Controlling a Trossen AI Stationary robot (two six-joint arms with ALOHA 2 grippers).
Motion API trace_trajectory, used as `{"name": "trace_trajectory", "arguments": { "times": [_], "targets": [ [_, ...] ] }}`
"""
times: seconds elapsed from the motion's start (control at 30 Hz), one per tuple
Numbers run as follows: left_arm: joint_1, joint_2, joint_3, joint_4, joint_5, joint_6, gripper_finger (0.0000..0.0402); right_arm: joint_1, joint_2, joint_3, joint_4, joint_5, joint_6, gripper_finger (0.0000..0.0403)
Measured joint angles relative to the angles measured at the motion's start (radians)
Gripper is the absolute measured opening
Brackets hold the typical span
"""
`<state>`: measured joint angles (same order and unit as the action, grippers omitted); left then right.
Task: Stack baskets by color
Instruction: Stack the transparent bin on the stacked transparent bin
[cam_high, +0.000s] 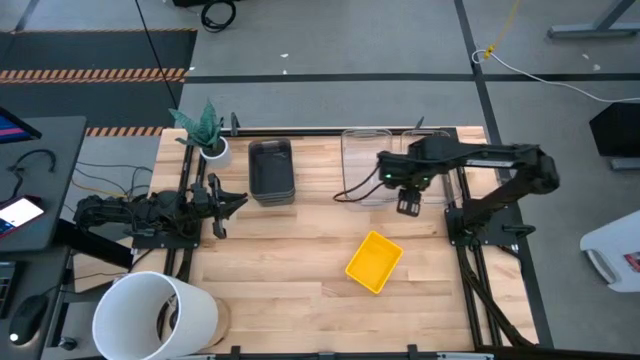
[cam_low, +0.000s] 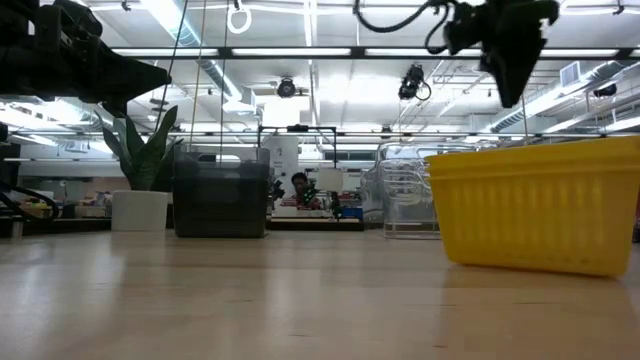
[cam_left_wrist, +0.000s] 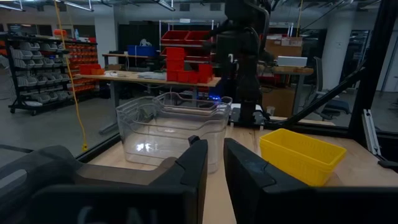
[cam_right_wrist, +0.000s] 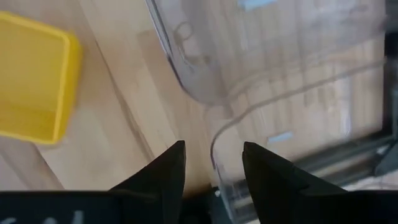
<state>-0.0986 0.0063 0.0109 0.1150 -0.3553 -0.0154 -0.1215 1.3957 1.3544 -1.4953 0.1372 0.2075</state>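
Clear baskets (cam_high: 372, 160) sit just under the open, empty right gripper (cam_high: 408, 205), so the clear stack seems in hand; next, judging, the yellow basket (cam_high: 374, 262) nearby.

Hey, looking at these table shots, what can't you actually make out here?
- How many clear baskets sit nested: high view, see-through walls overlap and the right arm covers them.
- How many dark grey baskets are stacked: high and low views show one dark block.
- The yellow basket: low view, its right end is cut off by the picture's edge.
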Motion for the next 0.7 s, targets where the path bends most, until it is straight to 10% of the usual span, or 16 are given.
{"name": "trace_trajectory", "arguments": {
  "times": [0.7],
  "targets": [
    [0.0,0.0,0.0,0.0,0.0,0.001,0.0058,0.01,-0.154,-0.476,0.098,0.052,-0.031,0.0153]
  ]
}}
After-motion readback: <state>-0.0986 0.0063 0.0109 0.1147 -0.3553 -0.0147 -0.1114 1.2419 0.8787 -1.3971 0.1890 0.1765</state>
